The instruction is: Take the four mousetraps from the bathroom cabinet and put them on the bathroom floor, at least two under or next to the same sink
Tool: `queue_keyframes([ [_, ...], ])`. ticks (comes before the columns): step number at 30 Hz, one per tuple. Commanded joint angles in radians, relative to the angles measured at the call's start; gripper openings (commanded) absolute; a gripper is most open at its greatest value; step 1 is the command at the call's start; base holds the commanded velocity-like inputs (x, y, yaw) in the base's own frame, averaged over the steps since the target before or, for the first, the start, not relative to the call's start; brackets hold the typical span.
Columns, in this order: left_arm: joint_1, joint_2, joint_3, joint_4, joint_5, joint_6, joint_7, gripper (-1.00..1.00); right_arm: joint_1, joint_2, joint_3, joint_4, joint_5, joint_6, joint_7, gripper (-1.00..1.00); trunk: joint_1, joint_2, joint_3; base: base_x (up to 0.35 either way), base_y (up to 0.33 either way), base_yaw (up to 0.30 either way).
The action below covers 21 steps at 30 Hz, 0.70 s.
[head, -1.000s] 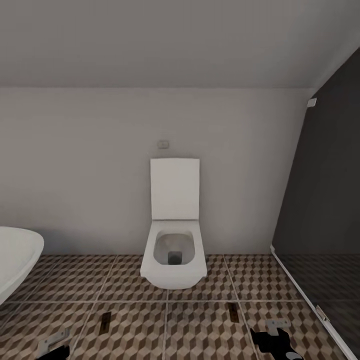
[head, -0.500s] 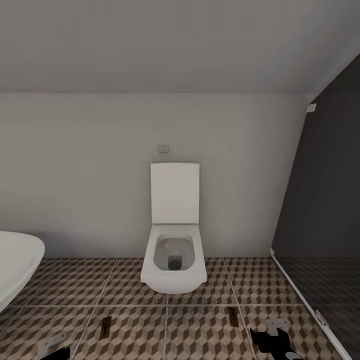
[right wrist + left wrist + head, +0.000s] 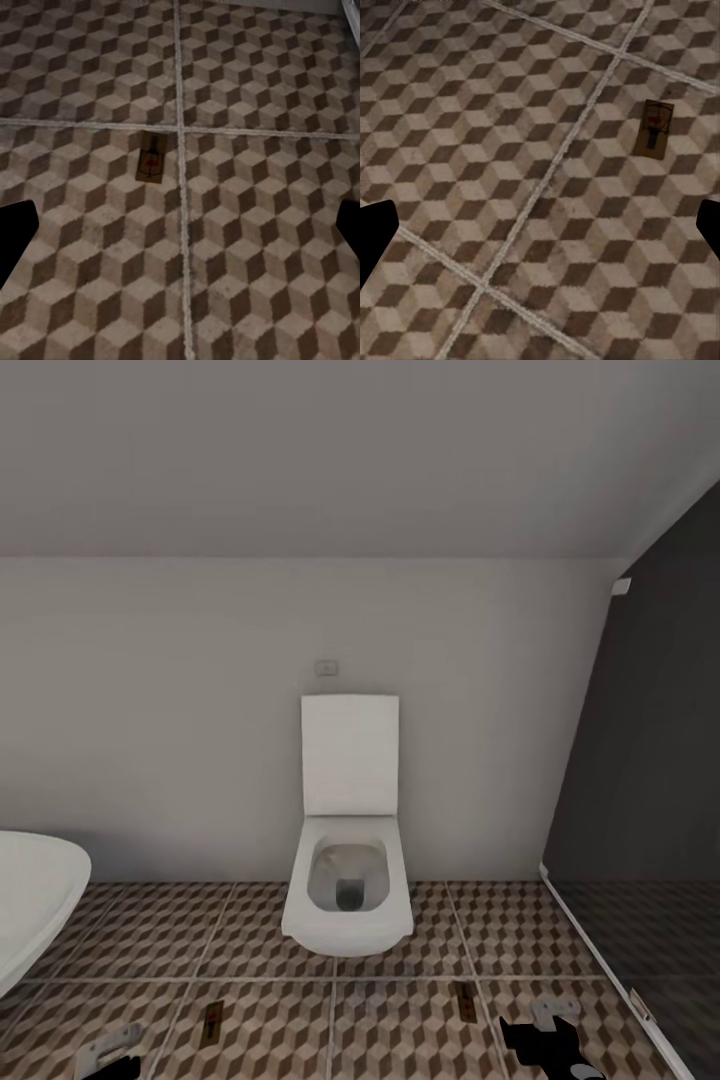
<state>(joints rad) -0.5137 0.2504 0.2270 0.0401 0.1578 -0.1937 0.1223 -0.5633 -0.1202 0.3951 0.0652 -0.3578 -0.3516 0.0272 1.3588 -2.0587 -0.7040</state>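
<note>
Both jaws wide and empty, one mousetrap (image 3: 657, 129) ahead of each on the bathroom floor (image 3: 495, 150).

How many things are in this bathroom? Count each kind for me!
Mousetraps on the bathroom floor: 2, one near the left gripper, one near the right gripper
Toilets: 1
Sinks: 1
Wall plates: 1
Dark panels: 1
Total: 6
</note>
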Motion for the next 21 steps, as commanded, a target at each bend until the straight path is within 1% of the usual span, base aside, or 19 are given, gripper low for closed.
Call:
queue_keyframes([
  [1, -0.002, 0.000, -0.003, 0.004, 0.010, -0.008, -0.001, 1.00, -0.001, 0.001, 0.008, 0.004, -0.009, -0.006, 0.003, 1.00, -0.004, 0.007, 0.002, 0.000, 0.000, 0.000],
  [21, -0.002, 0.001, -0.003, 0.004, 0.009, -0.008, -0.001, 1.00, -0.001, 0.001, 0.008, 0.004, -0.009, -0.006, 0.003, 1.00, -0.081, 0.147, 0.065, 0.000, 0.000, 0.000],
])
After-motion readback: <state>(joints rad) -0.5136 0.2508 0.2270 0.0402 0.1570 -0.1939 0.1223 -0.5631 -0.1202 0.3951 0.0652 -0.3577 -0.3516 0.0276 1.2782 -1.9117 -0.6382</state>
